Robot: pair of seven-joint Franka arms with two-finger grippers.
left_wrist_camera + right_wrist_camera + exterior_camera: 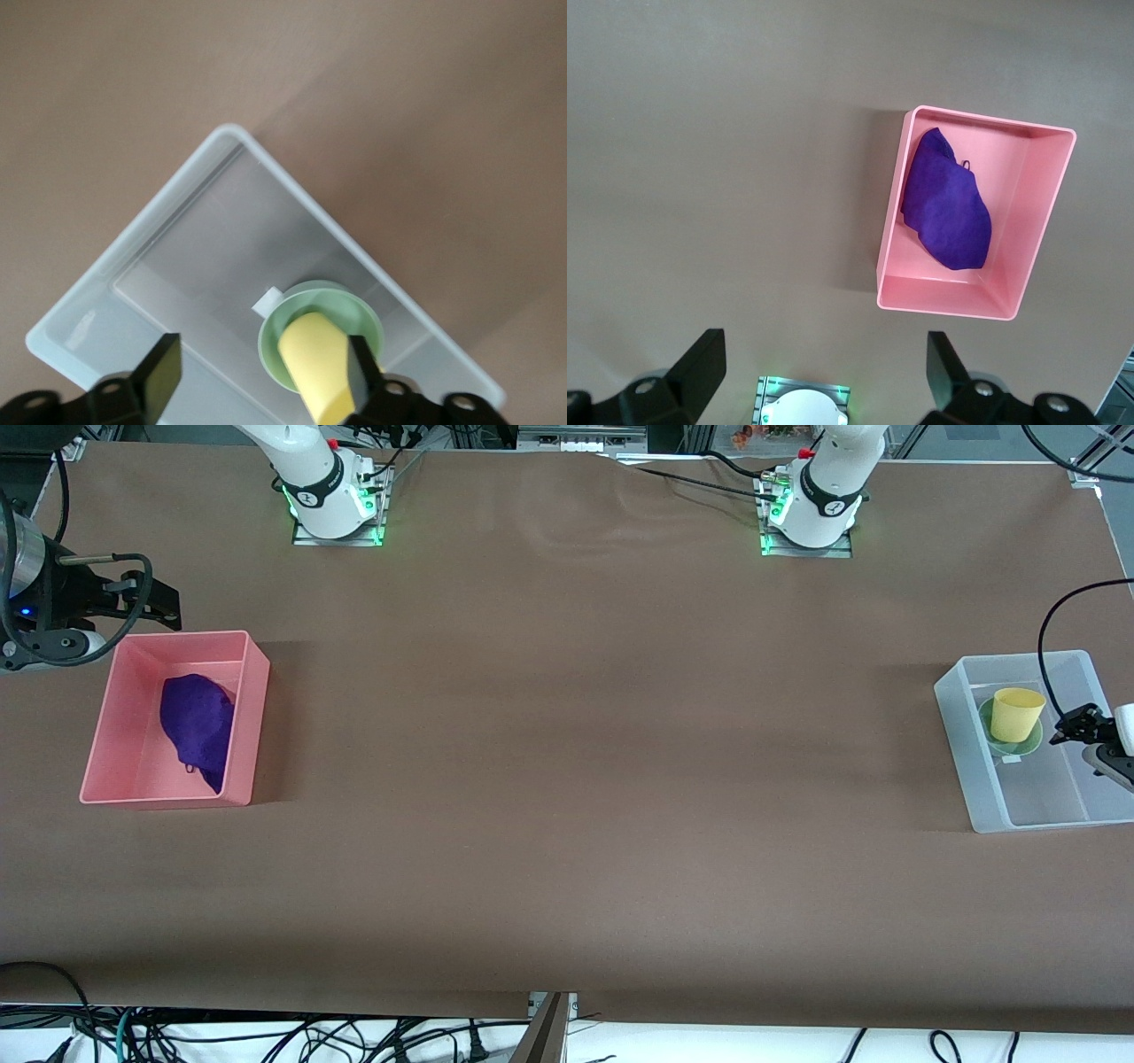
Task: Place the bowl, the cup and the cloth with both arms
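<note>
Two end effectors, both spread: the left end effector [257, 376] hangs over the clear bin [983, 779], where the cup [1015, 713] stands in the bowl [1026, 744]; the right end effector [146, 598] hovers beside the pink bin [248, 717] holding the cloth [197, 726].

There are two arms, each with one gripper: the left gripper [1067, 726] and the right gripper [146, 598]. There are two bins, one pink bin [133, 766] and one clear bin [1041, 793]. There is one cloth [197, 724], one cup [1015, 714] and one bowl [1019, 746].
</note>
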